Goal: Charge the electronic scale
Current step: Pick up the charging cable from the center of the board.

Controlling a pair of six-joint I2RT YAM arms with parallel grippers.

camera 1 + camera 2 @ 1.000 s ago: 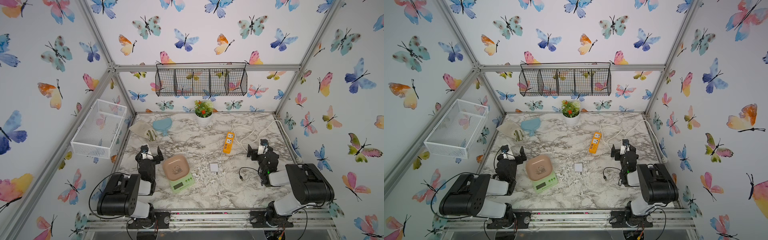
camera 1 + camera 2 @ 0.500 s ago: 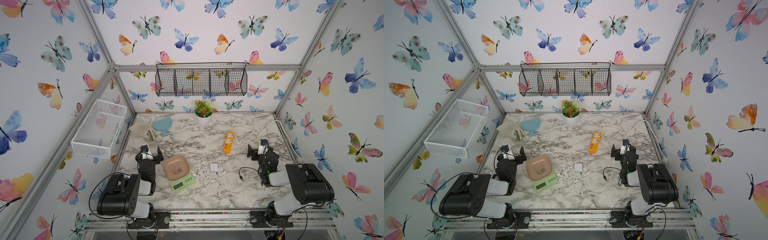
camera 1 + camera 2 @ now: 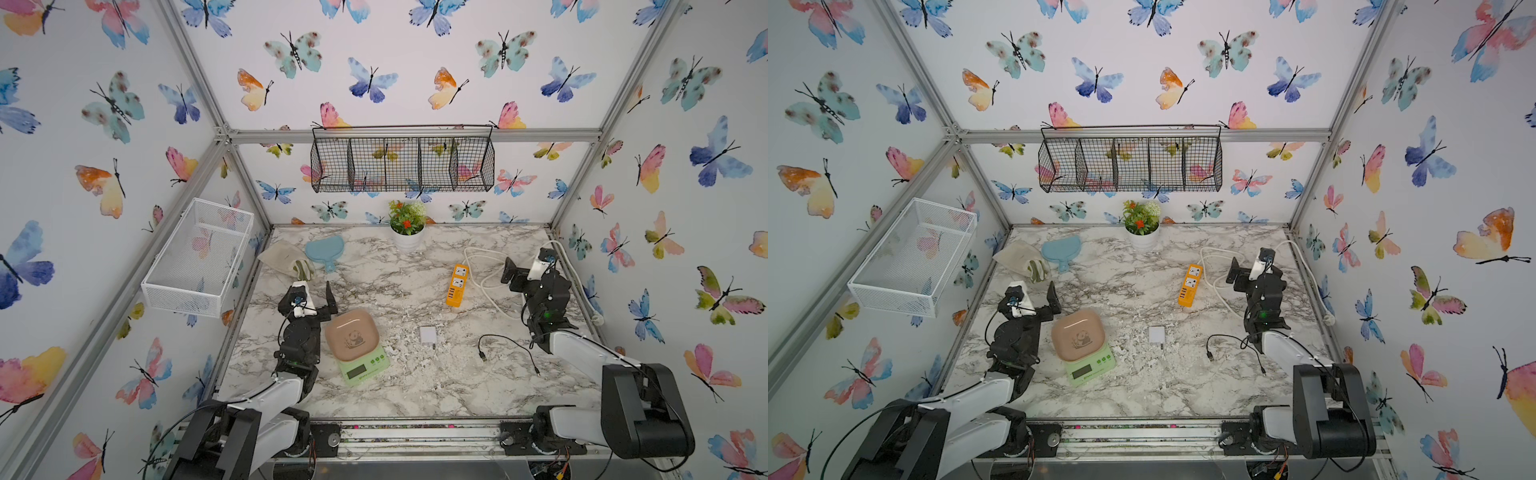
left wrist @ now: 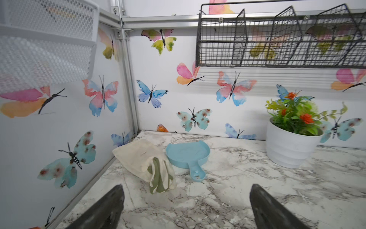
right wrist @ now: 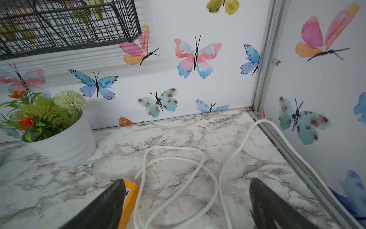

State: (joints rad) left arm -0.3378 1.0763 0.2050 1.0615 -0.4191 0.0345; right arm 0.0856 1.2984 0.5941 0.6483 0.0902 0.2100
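The electronic scale, pale green with a beige-pink panda tray, sits front left of centre on the marble table. My left gripper hovers open just behind and left of it, holding nothing and facing the back corner. My right gripper is open and holds nothing at the right, over the white cord. The orange power strip lies beside its left finger. A white charger cube and a loose black cable lie between the arms.
A potted plant stands at the back centre. A blue handled dish and a beige cloth lie back left. A white mesh basket hangs on the left wall, a black wire basket on the back wall.
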